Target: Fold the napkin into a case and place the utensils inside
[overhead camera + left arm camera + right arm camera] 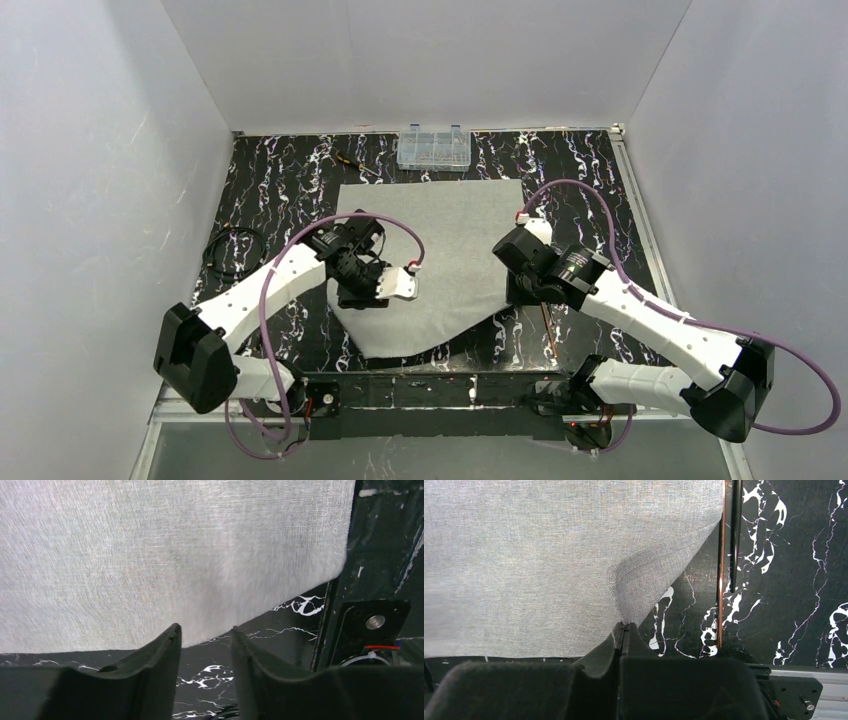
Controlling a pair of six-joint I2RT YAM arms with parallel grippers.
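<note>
At the near right corner of the napkin (440,230), right gripper (624,627) pinched shut on the cloth, left gripper (205,635) narrowly parted and empty at its near left edge, utensils (721,580) lying just right of it, clear box (433,148) and screwdriver (355,163) just beyond its far edge.

The napkin (435,265) lies on the table (280,180). Just behind its far edge sits a box (433,148), with a screwdriver (357,164) left of the box. A coiled cable (232,250) lies well left of the napkin. 2 utensils (722,565) lie side by side just right of the napkin's near right corner, where the right gripper (624,627) sits. The left gripper (205,630) is at the napkin's near left edge.
</note>
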